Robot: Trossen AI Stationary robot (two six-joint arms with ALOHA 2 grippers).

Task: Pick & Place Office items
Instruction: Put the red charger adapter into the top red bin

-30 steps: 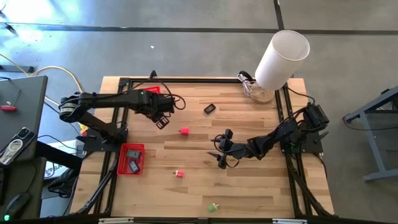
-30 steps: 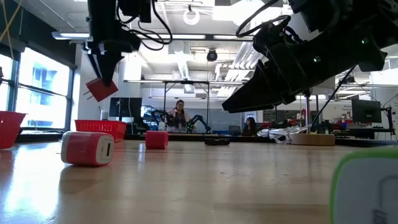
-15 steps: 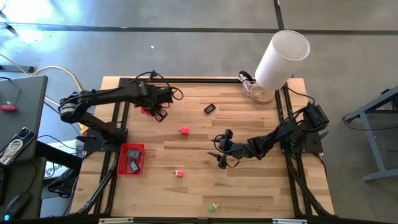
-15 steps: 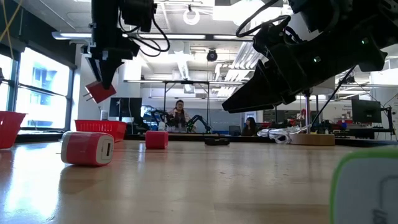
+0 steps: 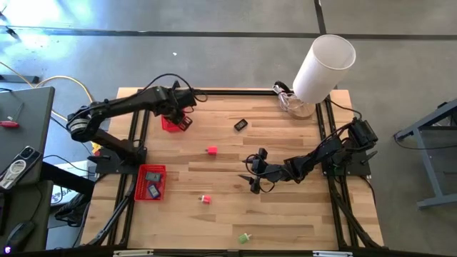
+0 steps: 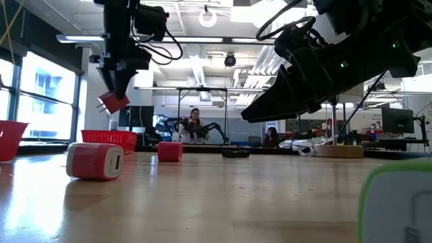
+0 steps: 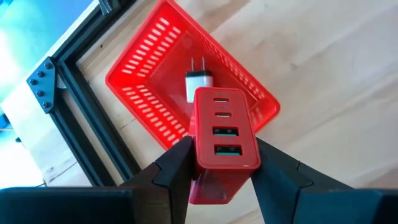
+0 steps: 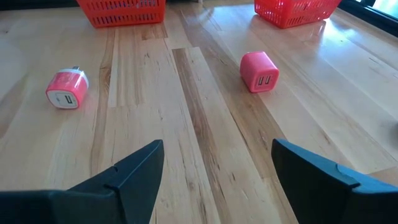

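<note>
- two red mesh baskets are seen in the high view: one at the upper left of the table (image 5: 170, 123), under the left gripper (image 5: 180, 107), and one at the lower left (image 5: 151, 182).
- a red multi-port usb charger (image 7: 222, 134) is clamped between the left gripper's fingers (image 7: 177, 171), which are closed on its two long sides; it is held in the air above the upper-left basket, where a white plug adapter (image 7: 199, 84) already lies.
- the charger is judged rigid, light and smooth-sided; a grip across the flat long faces, as seen, should hold, though the glossy plastic could slip if the grip were loosened.
- the right gripper (image 5: 251, 173) is seen low at the centre right of the table, its fingers spread apart and empty.
- loose items are left on the wood: a pink cube charger (image 8: 260, 71) at mid-table, a pink-and-white adapter (image 8: 66, 89) lower down, a black piece (image 5: 240, 125) at the upper middle, and a green piece (image 5: 244, 237) near the bottom edge.
- the small cubes are judged best taken across opposite flat faces.
</note>
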